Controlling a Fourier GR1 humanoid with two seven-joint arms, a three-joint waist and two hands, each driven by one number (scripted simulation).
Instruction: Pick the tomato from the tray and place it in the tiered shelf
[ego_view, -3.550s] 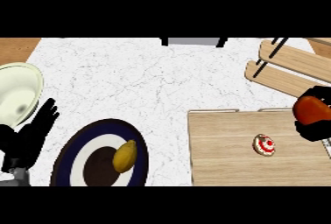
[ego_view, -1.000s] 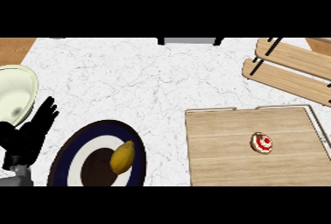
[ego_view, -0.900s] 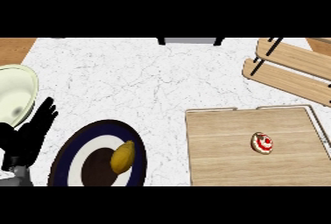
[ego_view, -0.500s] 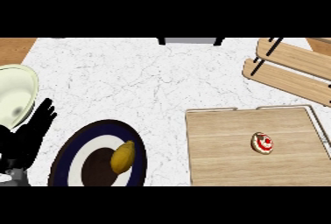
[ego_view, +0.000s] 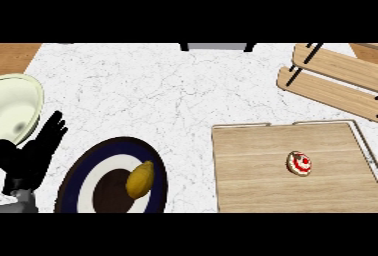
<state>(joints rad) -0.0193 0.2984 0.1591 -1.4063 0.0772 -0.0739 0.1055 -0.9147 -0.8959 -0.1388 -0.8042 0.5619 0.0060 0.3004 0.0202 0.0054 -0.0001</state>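
On the marbled counter (ego_view: 148, 90), a lemon (ego_view: 140, 180) lies on a striped plate (ego_view: 85, 185) beside the resting left hand (ego_view: 33, 157), fingers released, well apart from the wooden tray's (ego_view: 258, 170) red-and-white item.

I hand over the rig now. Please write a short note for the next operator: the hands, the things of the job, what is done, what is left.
Left hand: open, resting at the view's left edge, fingers up, holding nothing.
Right hand: not in view.
Tomato: picked up by the right hand, now out of view.
Tiered shelf: at the upper right, beyond the tray; nothing visible on its boards.
Done: tomato grasped and lifted.
Left: place the tomato in the shelf.
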